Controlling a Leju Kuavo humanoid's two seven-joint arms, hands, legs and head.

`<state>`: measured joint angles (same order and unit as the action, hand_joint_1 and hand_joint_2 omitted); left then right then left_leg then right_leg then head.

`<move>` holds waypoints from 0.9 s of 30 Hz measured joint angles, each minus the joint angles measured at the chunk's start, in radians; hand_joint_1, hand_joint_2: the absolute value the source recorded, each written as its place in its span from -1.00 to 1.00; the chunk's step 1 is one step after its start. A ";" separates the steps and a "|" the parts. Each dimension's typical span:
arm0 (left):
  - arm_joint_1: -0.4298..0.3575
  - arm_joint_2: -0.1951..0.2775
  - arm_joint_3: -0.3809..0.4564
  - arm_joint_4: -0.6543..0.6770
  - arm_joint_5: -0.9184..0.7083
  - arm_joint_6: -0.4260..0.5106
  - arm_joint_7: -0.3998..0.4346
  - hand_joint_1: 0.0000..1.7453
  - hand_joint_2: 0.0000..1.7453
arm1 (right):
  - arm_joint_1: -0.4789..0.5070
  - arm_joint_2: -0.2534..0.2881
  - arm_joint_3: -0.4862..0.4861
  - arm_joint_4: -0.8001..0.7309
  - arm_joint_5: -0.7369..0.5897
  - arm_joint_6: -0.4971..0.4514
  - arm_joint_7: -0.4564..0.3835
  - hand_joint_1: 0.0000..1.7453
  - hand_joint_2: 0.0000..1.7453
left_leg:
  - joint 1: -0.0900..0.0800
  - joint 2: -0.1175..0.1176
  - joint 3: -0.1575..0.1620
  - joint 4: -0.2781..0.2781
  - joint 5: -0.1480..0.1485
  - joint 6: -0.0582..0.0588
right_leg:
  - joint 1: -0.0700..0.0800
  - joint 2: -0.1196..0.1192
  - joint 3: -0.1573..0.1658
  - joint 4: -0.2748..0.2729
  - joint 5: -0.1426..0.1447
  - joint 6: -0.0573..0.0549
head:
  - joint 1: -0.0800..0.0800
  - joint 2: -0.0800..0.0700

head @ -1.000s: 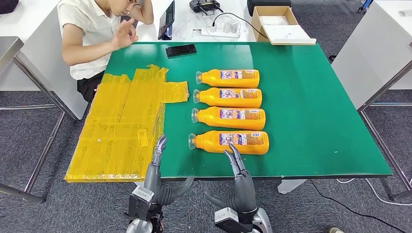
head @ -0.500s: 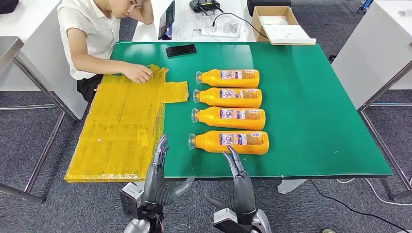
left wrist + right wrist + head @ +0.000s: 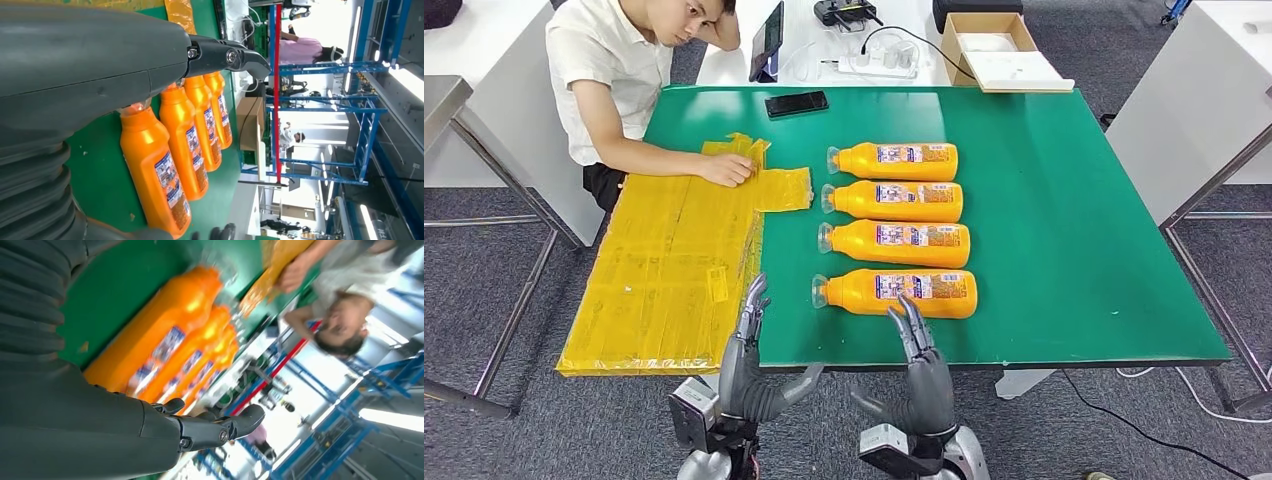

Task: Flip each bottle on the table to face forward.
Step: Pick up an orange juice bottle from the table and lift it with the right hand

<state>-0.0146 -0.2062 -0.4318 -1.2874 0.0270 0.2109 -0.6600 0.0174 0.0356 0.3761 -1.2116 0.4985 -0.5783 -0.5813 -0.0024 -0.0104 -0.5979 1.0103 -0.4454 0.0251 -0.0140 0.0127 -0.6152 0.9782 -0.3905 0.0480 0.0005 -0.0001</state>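
Observation:
Several orange bottles lie on their sides in a column on the green table [image 3: 1064,230], clear caps pointing left, labels up. The nearest bottle [image 3: 899,292] [image 3: 156,175] [image 3: 150,337] lies by the front edge; behind it are a second [image 3: 899,243], a third [image 3: 896,200] and the farthest [image 3: 896,160]. My right hand [image 3: 921,368] reaches up over the front edge, open, its fingertips [image 3: 908,315] in the air above the nearest bottle. My left hand [image 3: 746,355] is open at the front edge, left of the bottles, holding nothing.
A yellow plastic sheet [image 3: 674,265] covers the table's left part. A person sits at the far left with a hand [image 3: 729,170] on the sheet. A black phone [image 3: 796,103] lies at the back edge. A cardboard box [image 3: 999,50] stands beyond.
My right hand has barely moved, still in the air. The left hand has risen slightly. The person's hand came down onto the yellow sheet and slid right.

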 joint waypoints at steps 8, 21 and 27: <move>-0.002 0.001 -0.001 0.000 -0.004 -0.016 0.000 -1.00 1.00 | -0.112 -0.084 -0.105 0.064 0.231 0.000 0.147 -1.00 1.00 | -0.002 0.000 0.000 0.000 0.001 0.001 | -0.002 0.000 0.000 0.000 0.001 0.001 | 0.000 0.000; -0.010 0.000 -0.002 0.001 0.032 -0.066 0.000 -1.00 1.00 | -0.268 -0.118 -0.129 0.283 0.355 0.007 0.209 -1.00 1.00 | -0.002 0.000 0.000 0.000 0.001 0.001 | -0.002 0.000 0.000 0.000 0.001 0.001 | 0.000 0.000; -0.016 0.000 -0.002 0.006 0.028 -0.067 0.000 -1.00 1.00 | -0.315 -0.120 -0.117 0.353 0.406 0.074 0.278 -1.00 1.00 | -0.002 0.000 0.000 0.000 0.001 0.001 | -0.002 0.000 0.000 0.000 0.001 0.001 | 0.000 0.000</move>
<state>-0.0308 -0.2067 -0.4335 -1.2810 0.0553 0.1434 -0.6600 -0.2974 -0.0843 0.2591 -0.8581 0.9042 -0.5043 -0.3030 -0.0046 -0.0105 -0.5978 1.0107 -0.4447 0.0263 -0.0159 0.0127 -0.6148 0.9784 -0.3899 0.0486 0.0004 -0.0001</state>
